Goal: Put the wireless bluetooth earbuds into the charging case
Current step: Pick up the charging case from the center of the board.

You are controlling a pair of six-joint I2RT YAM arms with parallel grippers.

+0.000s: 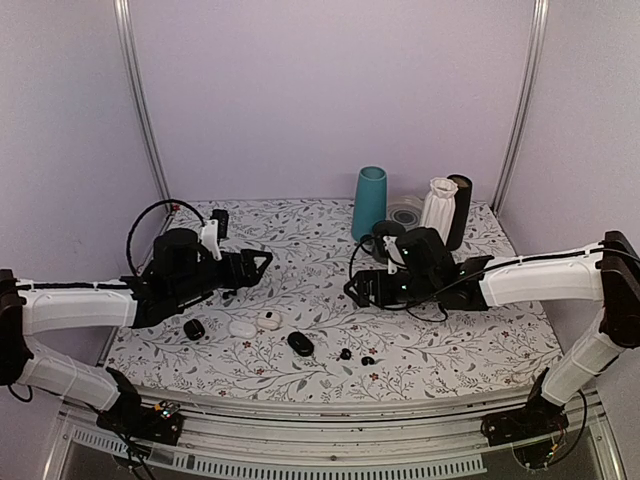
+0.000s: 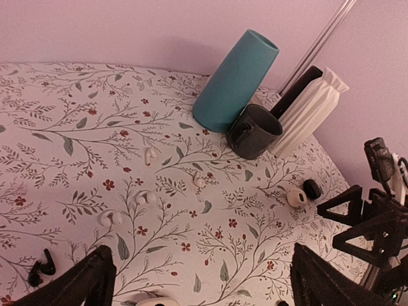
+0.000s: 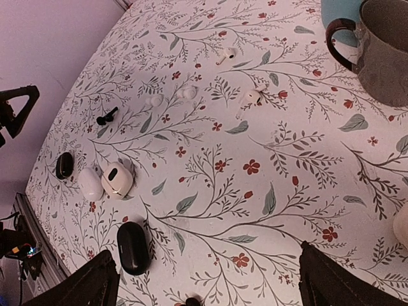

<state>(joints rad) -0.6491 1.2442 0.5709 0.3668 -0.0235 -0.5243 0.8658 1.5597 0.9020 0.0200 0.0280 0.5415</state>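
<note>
Two tiny black earbuds (image 1: 345, 353) lie loose on the floral table (image 1: 470, 350), neither of them in a case. The nearer one sits just right of the black oval case (image 1: 300, 343). The second bud (image 1: 368, 360) sits just right of that one, close to it but not touching.

Step in hand, as judged: approach only, nothing picked yet.

Left gripper (image 1: 262, 266): jaws spread wide and empty, hanging above the table beyond the black oval case and off to its left.

Right gripper (image 1: 352, 290): jaws equally wide and empty, beyond the black oval case and slightly to its right. It is the closer of the two to the buds. Both sets of jaws are well apart from the buds, with no contact.

Next move probably falls to the right arm: draw back toward the near edge, come down over the nearer bud and close to a narrow pinch. The buds look glossy and small, so they are likely to skate or slip.

From the right wrist, the lid of the black oval case appears down, so it likely needs opening and steadying first, perhaps by the left arm.

Distractor: a white case (image 1: 268, 319) lies just left of the black oval case.

A dark speck at the bottom edge of the right wrist view, right of the black oval case, may be a bud, but it is cut off and I cannot tell.
</note>
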